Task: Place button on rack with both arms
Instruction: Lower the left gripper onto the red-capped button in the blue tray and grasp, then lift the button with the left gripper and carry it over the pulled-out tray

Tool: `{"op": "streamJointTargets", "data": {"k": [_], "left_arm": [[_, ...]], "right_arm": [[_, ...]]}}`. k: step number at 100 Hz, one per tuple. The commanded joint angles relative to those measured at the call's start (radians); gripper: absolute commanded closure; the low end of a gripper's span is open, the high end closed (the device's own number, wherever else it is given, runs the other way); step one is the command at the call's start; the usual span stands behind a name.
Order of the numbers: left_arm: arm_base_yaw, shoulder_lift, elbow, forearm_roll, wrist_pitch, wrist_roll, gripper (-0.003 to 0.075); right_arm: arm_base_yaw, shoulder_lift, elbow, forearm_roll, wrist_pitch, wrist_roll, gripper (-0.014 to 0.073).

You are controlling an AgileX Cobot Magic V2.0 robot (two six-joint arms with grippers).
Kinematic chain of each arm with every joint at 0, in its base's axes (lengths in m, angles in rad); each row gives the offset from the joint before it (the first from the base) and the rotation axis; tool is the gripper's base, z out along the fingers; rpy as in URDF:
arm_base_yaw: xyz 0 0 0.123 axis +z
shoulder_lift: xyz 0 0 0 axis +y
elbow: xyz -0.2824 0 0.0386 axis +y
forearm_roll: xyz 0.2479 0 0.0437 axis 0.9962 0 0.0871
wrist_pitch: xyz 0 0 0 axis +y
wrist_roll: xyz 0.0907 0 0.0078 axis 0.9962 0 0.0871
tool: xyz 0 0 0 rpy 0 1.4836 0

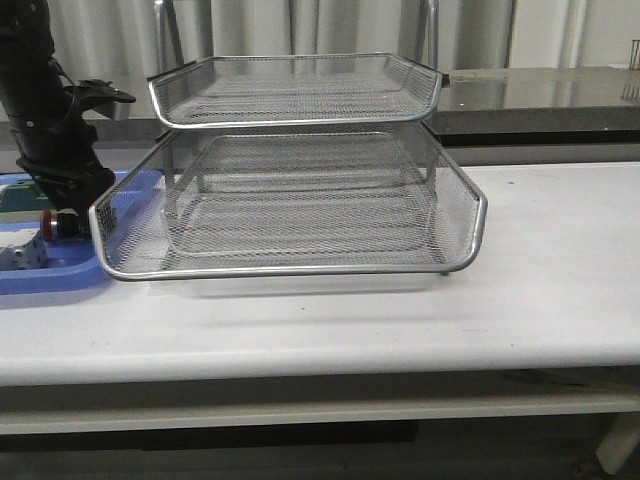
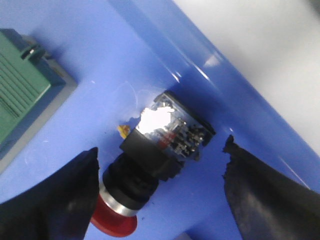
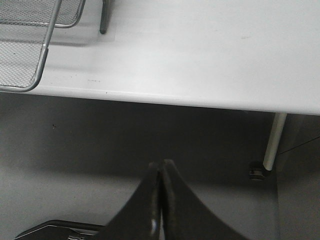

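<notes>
The button lies on its side in the blue tray, red cap toward the left and dark body pointing right. My left gripper is open and straddles it, one finger against the red cap and the other finger a gap away from the body. In the front view the left arm reaches down at the far left, with the red cap just showing. The wire-mesh rack stands mid-table. My right gripper is shut on nothing, hanging above and just past the table's front edge.
A green block lies in the blue tray close to the button, and a white block sits there too. The rack's lower tray juts toward the table edge. A table leg stands near the right gripper.
</notes>
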Motion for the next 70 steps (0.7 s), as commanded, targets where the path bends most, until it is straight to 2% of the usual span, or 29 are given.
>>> {"op": "streamJointTargets", "data": {"k": [1, 59, 64, 70], "left_arm": [[-0.007, -0.062, -0.034, -0.016, -0.051, 0.015, 0.0208], [-0.005, 0.018, -0.032, -0.016, -0.080, 0.046, 0.0211], [-0.005, 0.018, -0.034, -0.016, -0.078, 0.046, 0.0233], [-0.005, 0.018, -0.043, -0.007, -0.069, 0.046, 0.0310]], "right_arm": [[0.001, -0.002, -0.036, -0.014, -0.059, -0.001, 0.0661], [0.001, -0.002, -0.036, -0.014, -0.058, -0.001, 0.0661], [0.001, -0.002, -0.036, -0.014, -0.058, -0.001, 0.0661], [0.001, -0.002, -0.036, -0.014, -0.058, -0.001, 0.0661]]}}
